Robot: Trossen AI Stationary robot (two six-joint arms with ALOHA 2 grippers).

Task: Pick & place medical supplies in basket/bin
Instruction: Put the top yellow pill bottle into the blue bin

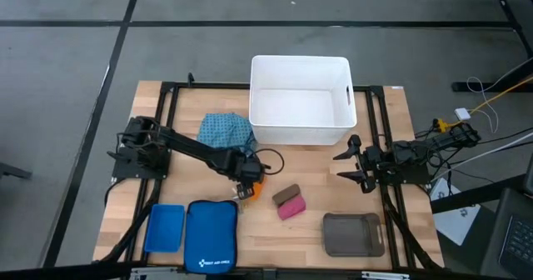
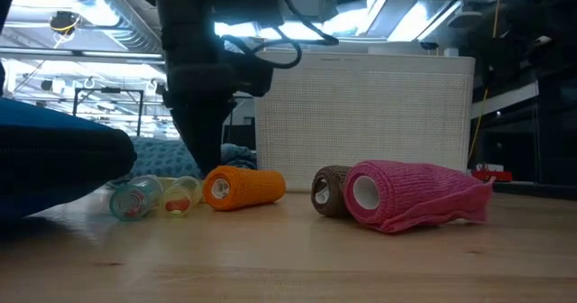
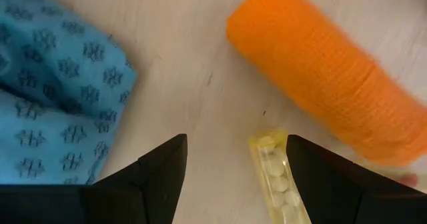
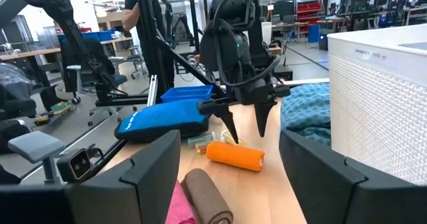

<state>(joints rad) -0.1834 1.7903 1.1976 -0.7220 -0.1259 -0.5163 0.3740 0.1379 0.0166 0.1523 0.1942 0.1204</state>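
Step in hand: the left end effector (image 1: 247, 186) is hovering low over the table (image 1: 316, 230), fingers spread, nothing between them; judging by this, it is lining up on a first small item.
Target, likely: a yellowish vial (image 3: 275, 177) is lying just inside one finger (image 3: 163, 164) in the left wrist view, with the orange cylinder (image 3: 320, 97) just beside it; which of the two is meant I cannot tell.
Other supplies: the teal patterned cloth bundle (image 1: 225, 132) is sitting near the white bin (image 1: 300, 70), at its left corner; the pink roll (image 2: 406, 193) and a brown roll (image 2: 326, 191) are lying side by side mid-table, touching; two vials (image 2: 149, 197) are resting beside the orange cylinder in the low view.
Progress: the bin is looking bare inside, so nothing placed yet.
Next move calls for: centring the spread fingers over one item, dropping, closing, then lifting clear of the bin wall.
Right end effector (image 1: 354, 165): waiting released at the table's right side, near the bin.
Writing: a white logo on the blue zip pouch (image 1: 210, 234) and small print on the bin's rim (image 4: 371, 51) are both too small to read.
Also present: a blue tray (image 1: 165, 227), a grey tray (image 1: 353, 233).
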